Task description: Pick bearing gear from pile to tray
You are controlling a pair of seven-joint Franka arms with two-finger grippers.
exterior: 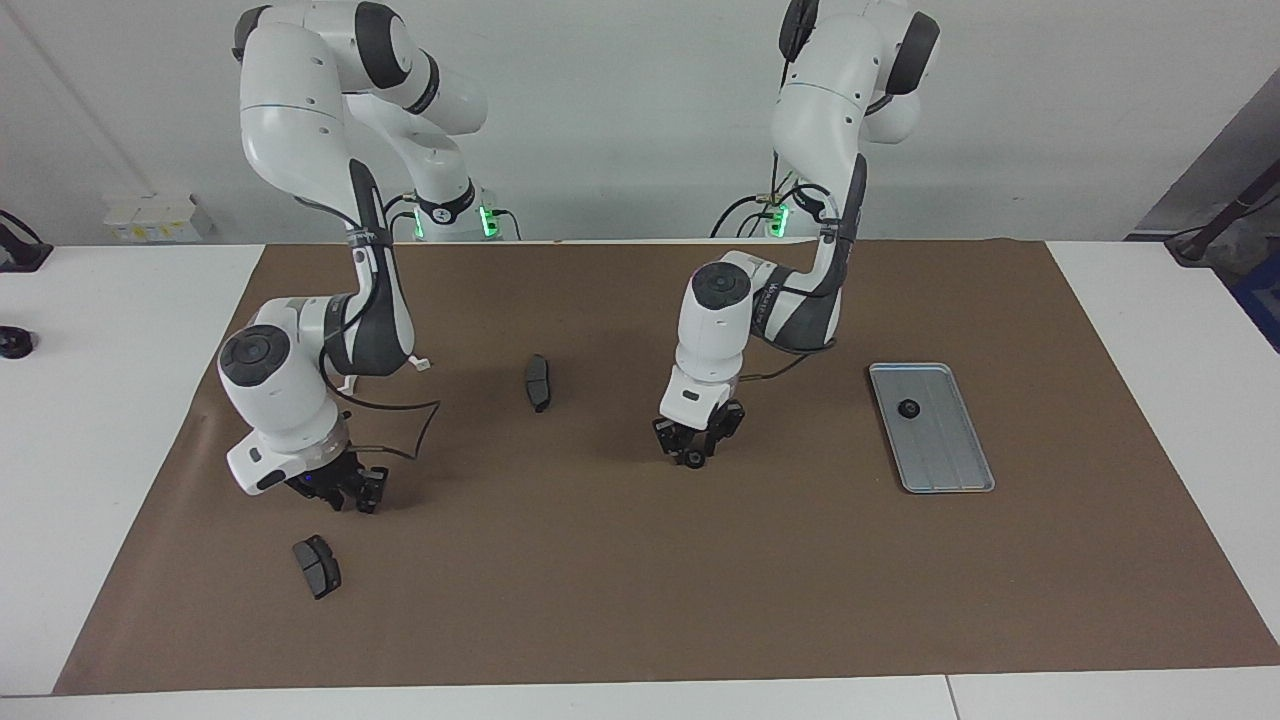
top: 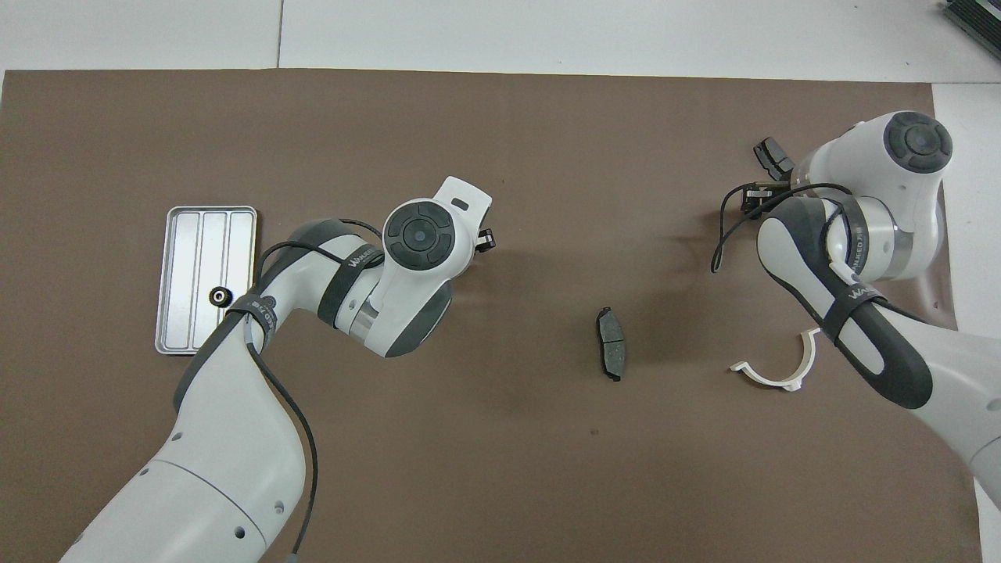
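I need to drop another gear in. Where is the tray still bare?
The tray is bare except for one gear in its half nearer the robots. The whole half farther from them is free.

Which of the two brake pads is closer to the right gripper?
The brake pad lying farthest from the robots, just under the right gripper. The other pad lies mid-mat between the arms.
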